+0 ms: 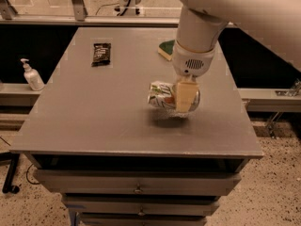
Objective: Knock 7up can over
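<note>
The 7up can (161, 94) is silver-white with green graphics. It lies on its side, crosswise in my gripper (185, 99), with one end sticking out to the left. The gripper hangs from the white arm over the middle right of the grey table (94, 117) and is opening around the can. The can seems to be just above the tabletop, with a shadow right beneath it. The cream-coloured finger (186, 94) covers the can's right part.
A black snack packet (101, 54) lies at the back left of the table. A green sponge (166, 49) sits at the back, behind the arm. A white pump bottle (32, 75) stands on a ledge to the left. Drawers (136, 182) are under the table's front edge.
</note>
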Robot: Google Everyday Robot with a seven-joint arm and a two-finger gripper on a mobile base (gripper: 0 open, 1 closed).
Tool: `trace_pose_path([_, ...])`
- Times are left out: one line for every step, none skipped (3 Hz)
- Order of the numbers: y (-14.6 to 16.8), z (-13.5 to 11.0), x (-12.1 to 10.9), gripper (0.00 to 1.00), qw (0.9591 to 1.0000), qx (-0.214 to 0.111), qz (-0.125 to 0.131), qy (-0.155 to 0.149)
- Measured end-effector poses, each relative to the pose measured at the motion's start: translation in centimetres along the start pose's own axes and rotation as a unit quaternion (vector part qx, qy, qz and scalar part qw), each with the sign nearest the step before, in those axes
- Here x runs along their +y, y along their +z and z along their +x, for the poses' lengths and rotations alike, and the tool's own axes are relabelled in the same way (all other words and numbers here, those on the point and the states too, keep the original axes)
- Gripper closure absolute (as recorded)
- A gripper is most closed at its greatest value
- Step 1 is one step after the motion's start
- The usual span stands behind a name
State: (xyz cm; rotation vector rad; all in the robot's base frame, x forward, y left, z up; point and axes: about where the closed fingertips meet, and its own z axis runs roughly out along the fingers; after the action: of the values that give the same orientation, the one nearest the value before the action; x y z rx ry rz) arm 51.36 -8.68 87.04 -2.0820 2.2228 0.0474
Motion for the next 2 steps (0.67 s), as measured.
trace_pose_path([1.14, 0.16, 0.33, 0.59, 0.9999, -0.004, -0.003, 0.014])
trace_pose_path([2.1, 0.13, 0.37, 0.36, 0.9997, -0.006, -0.006, 0.023])
